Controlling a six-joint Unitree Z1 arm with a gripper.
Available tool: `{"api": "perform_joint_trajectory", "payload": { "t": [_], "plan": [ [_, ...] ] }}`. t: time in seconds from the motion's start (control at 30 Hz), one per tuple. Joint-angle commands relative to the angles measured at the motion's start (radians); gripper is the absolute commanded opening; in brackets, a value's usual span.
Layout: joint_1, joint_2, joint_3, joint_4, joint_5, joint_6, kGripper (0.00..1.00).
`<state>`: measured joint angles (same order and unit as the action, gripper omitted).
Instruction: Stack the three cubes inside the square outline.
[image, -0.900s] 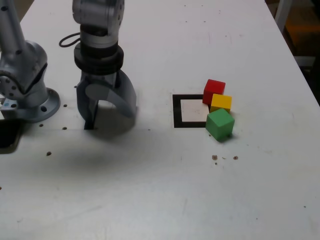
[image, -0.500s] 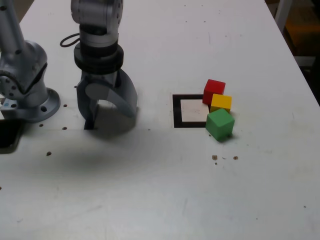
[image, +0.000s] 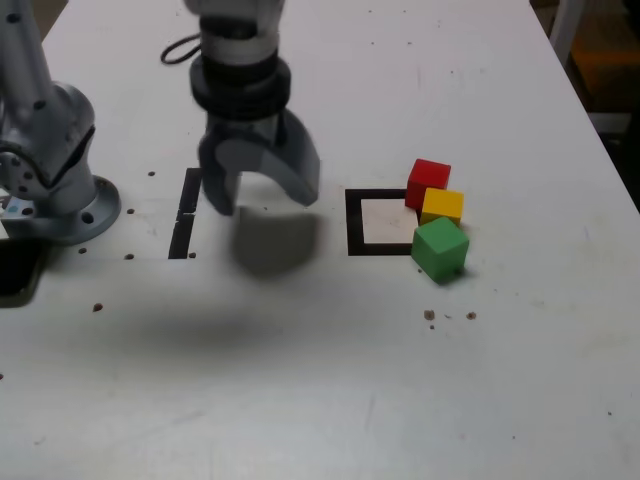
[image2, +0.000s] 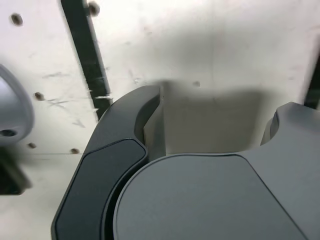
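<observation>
My gripper (image: 258, 200) hangs with jaws spread wide and nothing in them, left of the square outline (image: 352, 222) in the exterior view; the red cube (image: 429, 176), yellow cube (image: 442, 205) and green cube (image: 440, 248) huddle touching at its right edge; they look light, rigid, smooth-sided; I'd pinch flat opposite faces, green first as base.

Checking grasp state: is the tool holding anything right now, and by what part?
Nothing held. The tool is open and empty above the table, apart from the red, yellow and green cubes.
</observation>
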<state>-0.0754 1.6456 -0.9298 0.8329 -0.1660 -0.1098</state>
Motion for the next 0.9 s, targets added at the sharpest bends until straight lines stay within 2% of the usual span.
{"api": "perform_joint_trajectory", "payload": {
  "t": [0.0,0.17,0.3,0.6,0.87],
  "plan": [
    [0.001,0.012,-0.069,0.058,0.027,-0.001,0.79],
    [0.013,0.049,-0.276,0.238,0.103,0.01,0.79],
    [0.034,0.08,-0.413,0.348,0.137,0.045,0.79],
    [0.06,0.13,-0.589,0.456,0.16,0.11,0.79],
    [0.065,0.198,-0.733,0.517,0.16,0.198,0.79]
  ]
}}
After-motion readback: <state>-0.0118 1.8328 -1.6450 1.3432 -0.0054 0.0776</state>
